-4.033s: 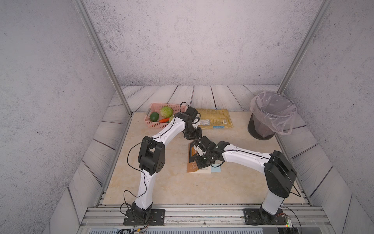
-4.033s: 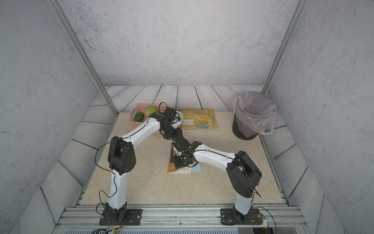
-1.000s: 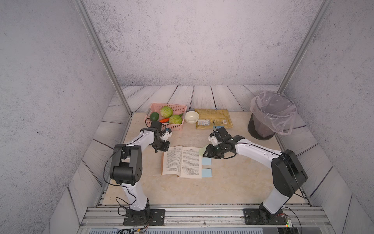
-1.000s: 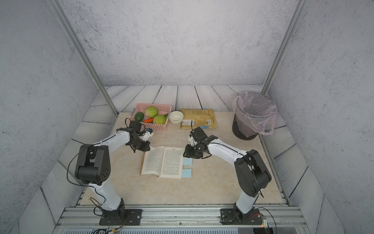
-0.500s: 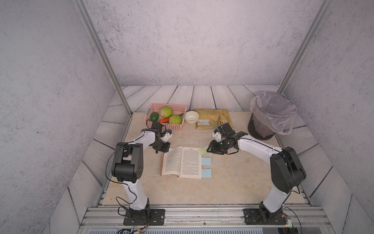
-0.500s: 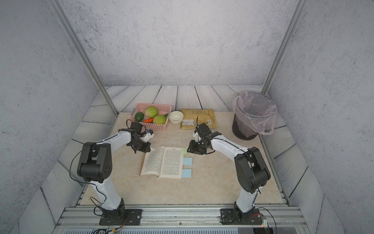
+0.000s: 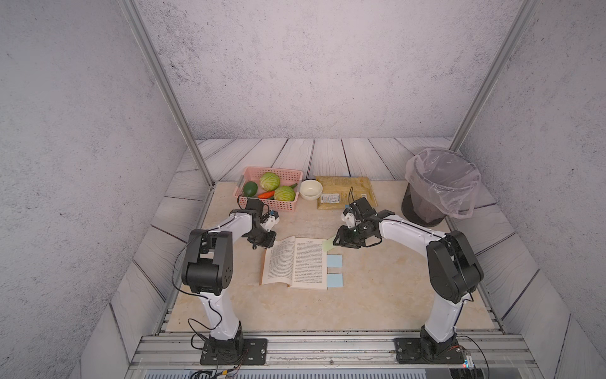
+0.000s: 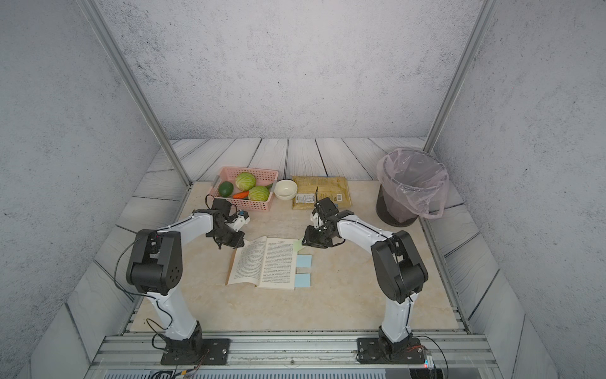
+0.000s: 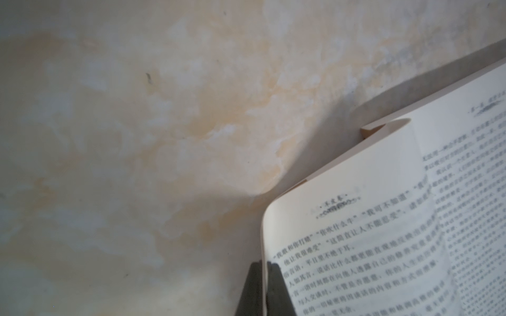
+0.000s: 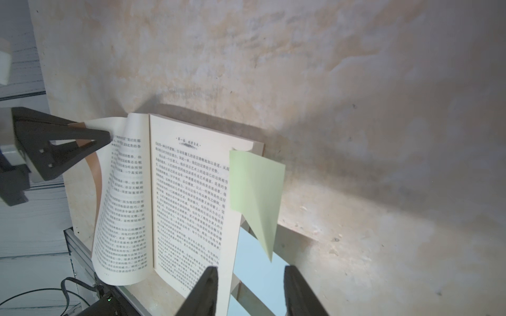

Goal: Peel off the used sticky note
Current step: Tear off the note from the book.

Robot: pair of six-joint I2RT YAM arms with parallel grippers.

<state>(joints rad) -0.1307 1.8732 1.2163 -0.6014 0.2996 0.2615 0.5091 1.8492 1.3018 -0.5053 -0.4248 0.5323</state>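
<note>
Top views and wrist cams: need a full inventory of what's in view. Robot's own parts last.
book: 1, cream pages, lying open mid-table
green sticky note: 1, pale green, far corner of the book's right page, curling off
blue sticky notes: 2, light blue, poking out past the book's right edge
basket: 1, pink, far left of table
cabbages: 2, green, in basket
avocado: 1, dark green, in basket
carrot: 1, orange, in basket
bowl: 1, white, beside basket
packet: 1, yellow-brown, beside bowl
bin: 1, dark, clear liner, far right
table: 1, beige
left arm: white and black, jaws shut on the book's left-hand corner
right arm: white and black, jaws open by the green sticky note
</note>
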